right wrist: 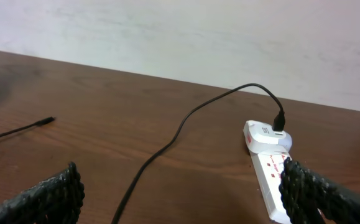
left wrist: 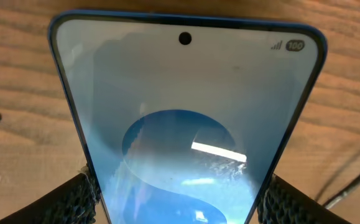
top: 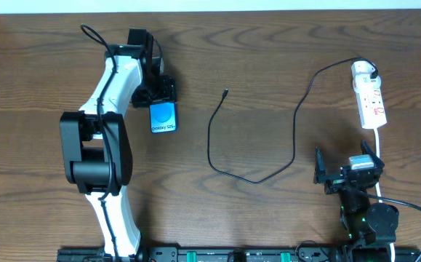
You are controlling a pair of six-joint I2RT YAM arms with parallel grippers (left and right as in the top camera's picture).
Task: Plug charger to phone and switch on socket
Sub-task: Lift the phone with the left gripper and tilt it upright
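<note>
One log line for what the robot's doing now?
left gripper: shut on phone | right gripper: open, empty | charger: tip off phone | socket: charger plugged in

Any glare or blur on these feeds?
Left wrist: a white light streak glares off the slim cyan-screened phone; the left gripper's black pads are soft. Right wrist: the right gripper's black pads blur in front, the white elongated power strip is sharp. Overhead: evenly lit.

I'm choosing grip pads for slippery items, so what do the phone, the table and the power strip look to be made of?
Phone: glossy glass front, shown by sharp bright reflections; blue rim, metal or plastic, unclear.
Table: brown wood or wood-look laminate, with grain streaks and a low satin sheen.
Power strip: smooth white plastic, it seems, with an even moulded surface, slightly glossy.
</note>
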